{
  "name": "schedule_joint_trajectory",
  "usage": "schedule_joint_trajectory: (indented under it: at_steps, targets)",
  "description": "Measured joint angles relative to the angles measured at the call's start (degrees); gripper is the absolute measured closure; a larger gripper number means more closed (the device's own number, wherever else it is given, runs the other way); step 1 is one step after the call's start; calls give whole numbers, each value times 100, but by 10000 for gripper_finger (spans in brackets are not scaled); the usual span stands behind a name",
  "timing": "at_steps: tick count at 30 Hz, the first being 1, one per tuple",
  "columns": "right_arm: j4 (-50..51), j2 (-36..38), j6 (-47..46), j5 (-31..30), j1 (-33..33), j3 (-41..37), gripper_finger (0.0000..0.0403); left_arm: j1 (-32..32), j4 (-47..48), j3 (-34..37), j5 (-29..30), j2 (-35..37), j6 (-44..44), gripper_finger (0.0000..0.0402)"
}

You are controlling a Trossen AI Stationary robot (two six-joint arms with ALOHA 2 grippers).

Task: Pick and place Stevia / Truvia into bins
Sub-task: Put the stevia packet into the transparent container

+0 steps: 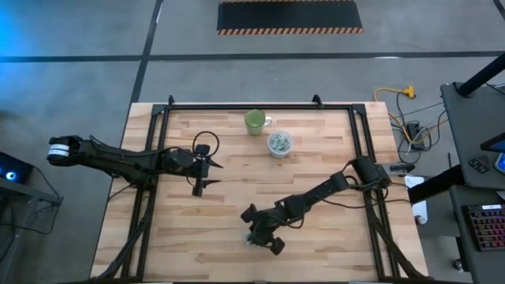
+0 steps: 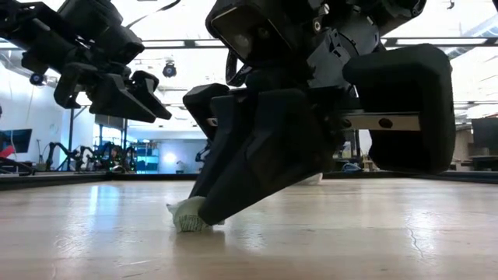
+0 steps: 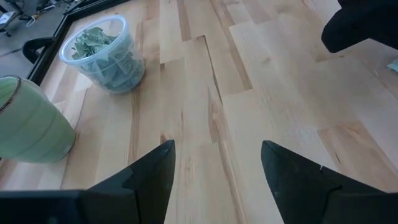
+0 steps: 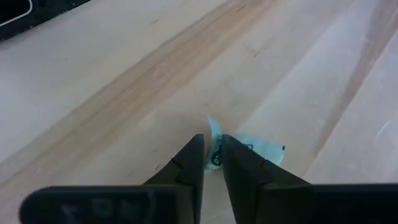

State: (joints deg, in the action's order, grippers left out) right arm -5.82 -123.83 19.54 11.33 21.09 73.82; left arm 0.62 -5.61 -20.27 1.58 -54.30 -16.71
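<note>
Pinching down near the table's front edge, the right gripper [image 4: 212,157] has its fingers narrowed on a Stevia sachet [image 4: 258,149] lying on the wood; it should seat the grip squarely before lifting toward the clear cup [image 1: 279,143] at the far side.

a green mug [image 1: 255,121] stands on the wooden table [image 1: 316,237].
</note>
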Motion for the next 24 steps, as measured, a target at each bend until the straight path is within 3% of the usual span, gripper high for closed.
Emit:
schedule_joint_trajectory:
  at_steps: [8, 13, 16, 24]
  targets:
    - [269, 94, 109, -40, 2, 94, 392, 0, 0, 0, 0, 0, 0, 180]
    - [851, 407, 147, -525, 31, 278, 394, 0, 0, 0, 0, -2, -3, 180]
    - [1322, 652, 166, -1076, 65, 325, 394, 0, 0, 0, 0, -2, -4, 180]
    - [2859, 1650, -258, -3276, -26, 236, 394, 0, -22, 2, 4, -2, -11, 180]
